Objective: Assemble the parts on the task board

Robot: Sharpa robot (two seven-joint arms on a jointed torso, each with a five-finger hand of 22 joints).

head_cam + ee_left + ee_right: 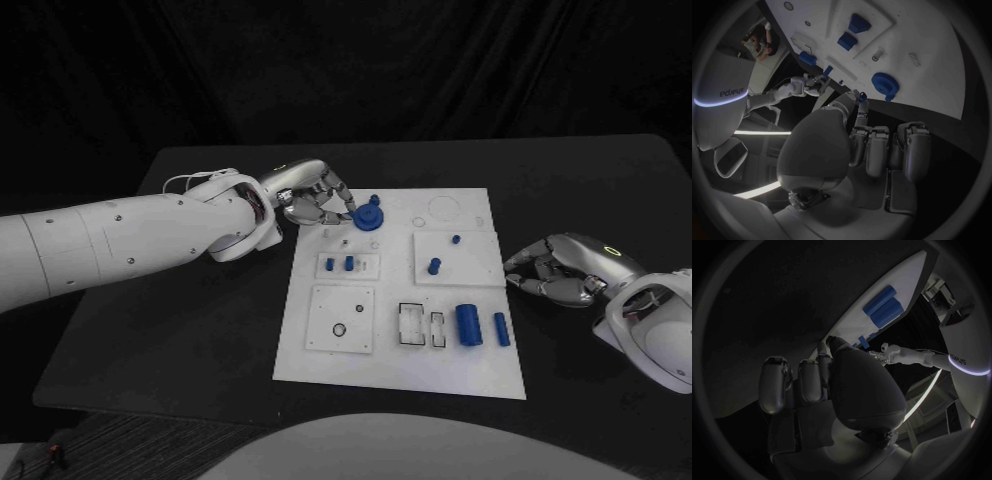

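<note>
The white task board (340, 360) lies mid-table. A blue gear (369, 217) with a raised hub sits near its far left corner, also seen in the left wrist view (884, 85). My left hand (313, 195) hovers just left of the gear with its fingers curled. Its thumb (856, 102) points at the board edge with a small blue speck at the tip; whether anything is pinched there is unclear. My right hand (560, 270) hovers above the table off the board's right edge, fingers curled (792, 385) with nothing in them.
Two blue cylinders (469, 323) (500, 329) lie at the board's near right. Small blue pegs (339, 264) stand in the middle left plate, and two more (434, 265) (456, 239) in the right plate. Black table surrounds the board.
</note>
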